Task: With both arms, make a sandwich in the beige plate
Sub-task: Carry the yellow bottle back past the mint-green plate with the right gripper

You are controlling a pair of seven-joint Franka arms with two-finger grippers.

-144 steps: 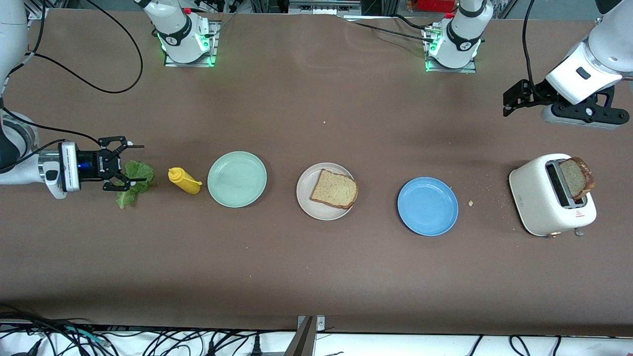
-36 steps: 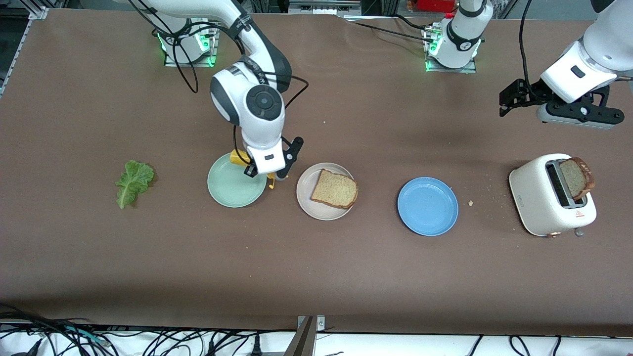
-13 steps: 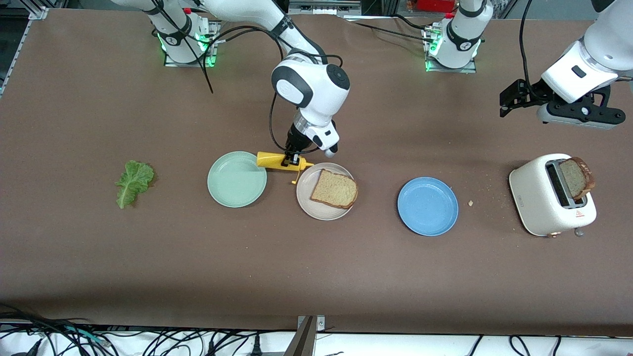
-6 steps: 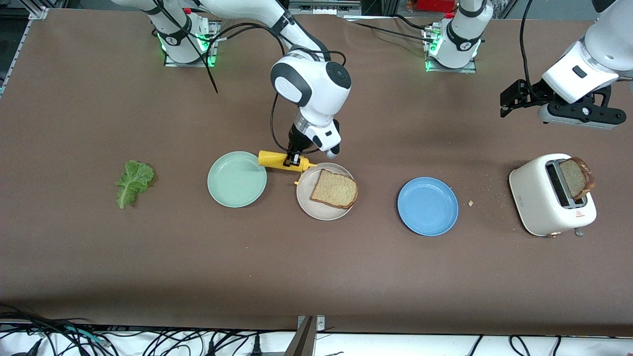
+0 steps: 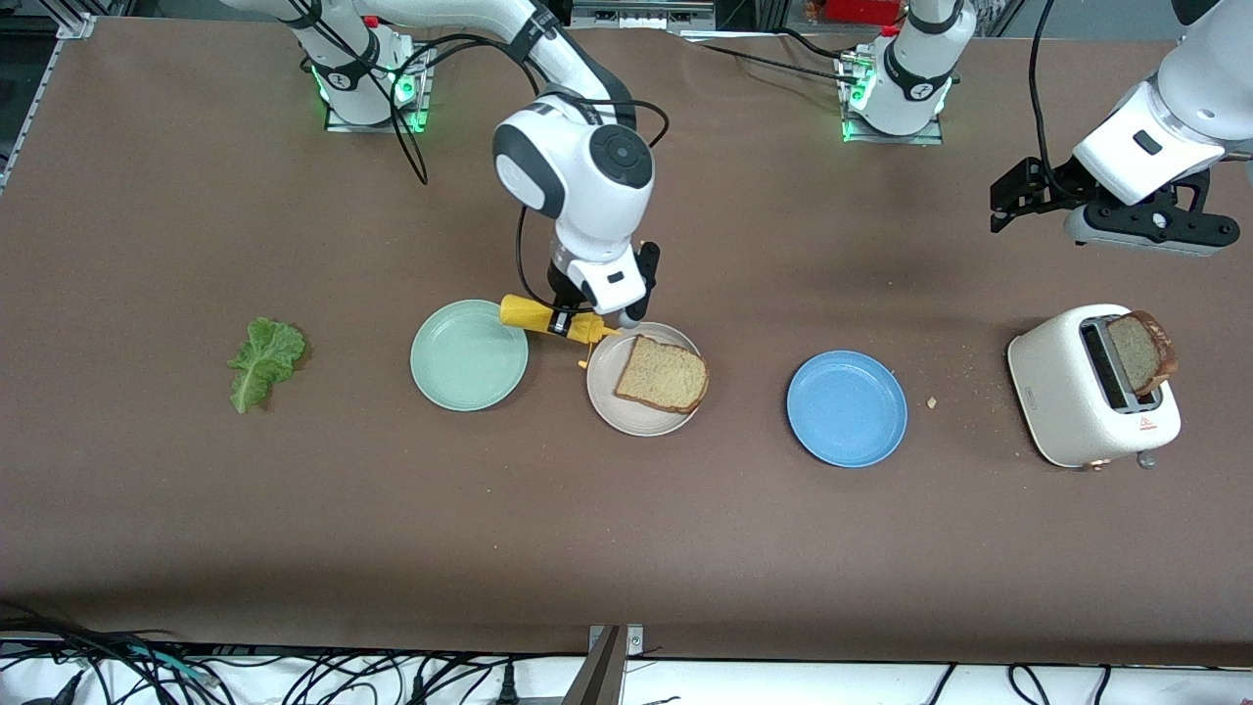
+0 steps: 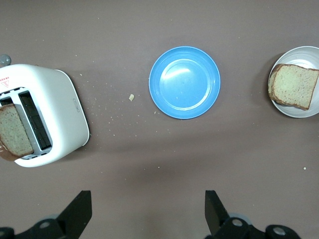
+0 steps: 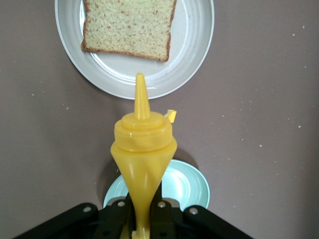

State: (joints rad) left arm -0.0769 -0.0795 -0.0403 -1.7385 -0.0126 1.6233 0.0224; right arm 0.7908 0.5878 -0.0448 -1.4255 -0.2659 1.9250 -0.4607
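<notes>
At the right arm's end of the counter (image 5: 626, 548), a loose lettuce leaf (image 5: 265, 362), untouched, likely kept for a later layer. Beside it toward the middle, the pale green plate (image 5: 469, 354), bare. Over the gap between that plate and the beige plate (image 5: 607, 401), the right pincer (image 5: 566, 322), clamped on the yellow squeeze bottle (image 5: 548, 320). Bottle held almost level, nozzle aimed at the beige plate's rim, probably to sauce the one bread slice (image 5: 664, 373) lying there; sandwich so far just that slice. Next along, the blue plate (image 5: 847, 408), bare. At the left arm's end, the white toaster (image 5: 1067, 411) with a second slice (image 5: 1140, 351) standing up in its slot, handy to lift. Near the toaster, up in the air, the waiting left pincer (image 5: 1008, 196), spread wide, holding nothing.
</notes>
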